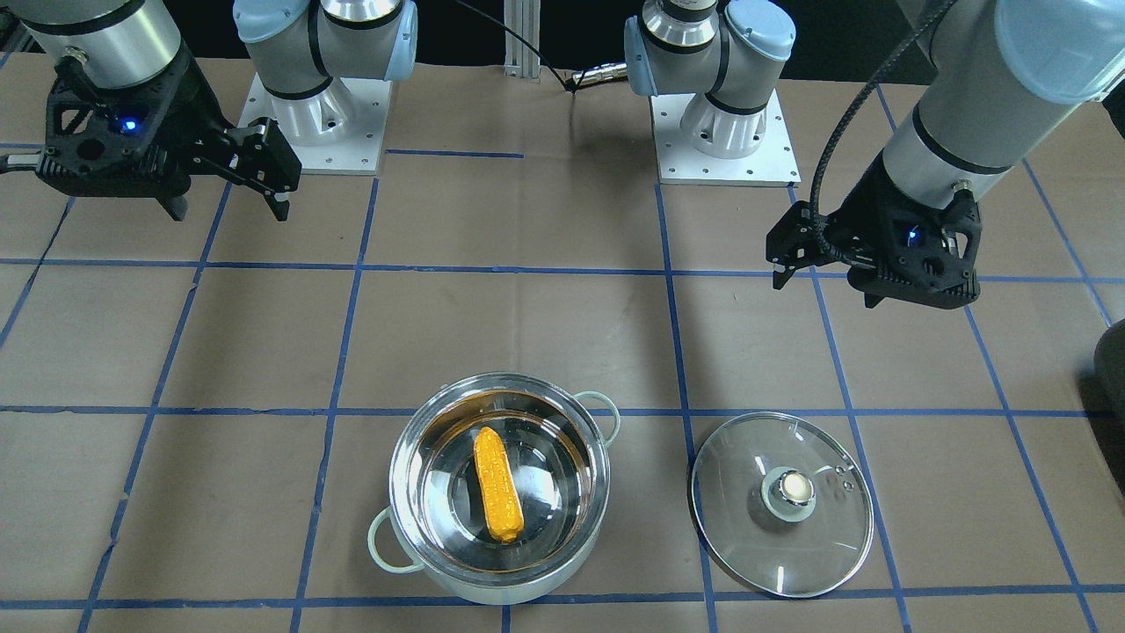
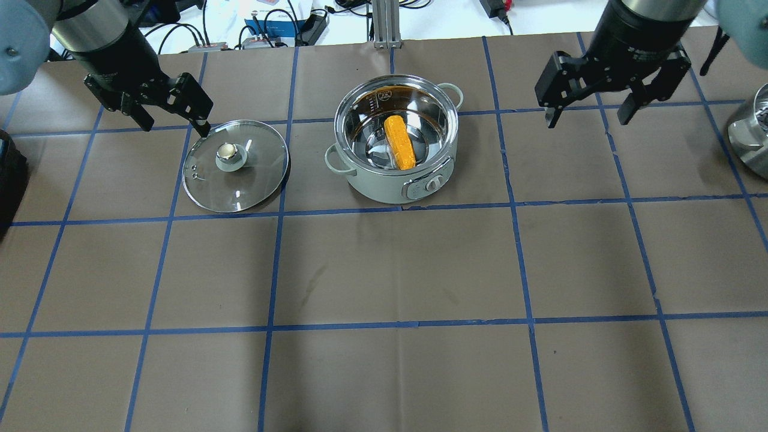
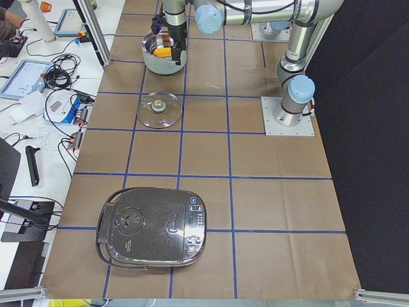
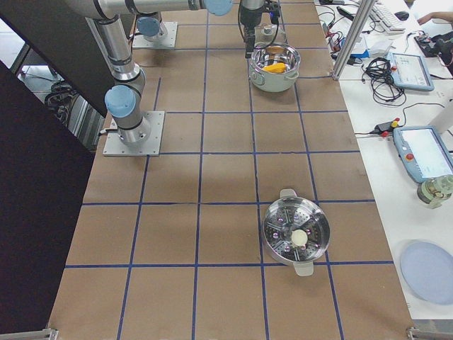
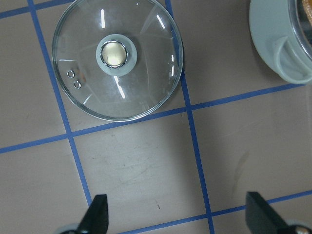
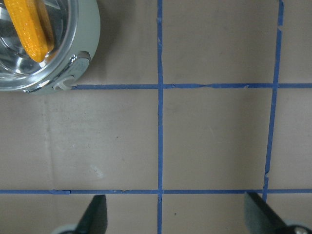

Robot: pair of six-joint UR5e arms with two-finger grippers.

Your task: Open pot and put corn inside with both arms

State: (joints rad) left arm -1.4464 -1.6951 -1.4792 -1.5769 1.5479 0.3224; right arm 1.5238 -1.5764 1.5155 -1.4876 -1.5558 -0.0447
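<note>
Round, shiny stainless-steel pot (image 1: 554, 519) with two pale mint loop handles sits uncovered at the near edge of the front-facing view, on the brown paper-covered bench (image 2: 384, 270) with its blue tape grid. Inside the pot, the small orange-yellow bumpy plastic corn cob (image 1: 497, 483) lies flat on the bottom. Orange level markings run down the inner wall but are too small to read. A small knob (image 2: 427, 186) sits on the pale outer wall facing the robot.

Beside the pot on the robot's left, apart from it, the flat round glass lid (image 1: 782, 505) lies on the bench with its metal knob up.

The left tool (image 2: 177, 127) hangs above the bench next to the lid, its black fingers spread wide and holding nothing. The right tool (image 2: 587, 120) hangs on the pot's other side, well apart from it, also spread wide and empty.

Further along the bench on the robot's left lies a black rounded rice cooker (image 3: 153, 227). Its panel lettering is not legible. At the opposite end stands a second steel pot with a perforated insert (image 4: 296, 234). A light blue plate (image 4: 428, 273) rests on the white side table.
</note>
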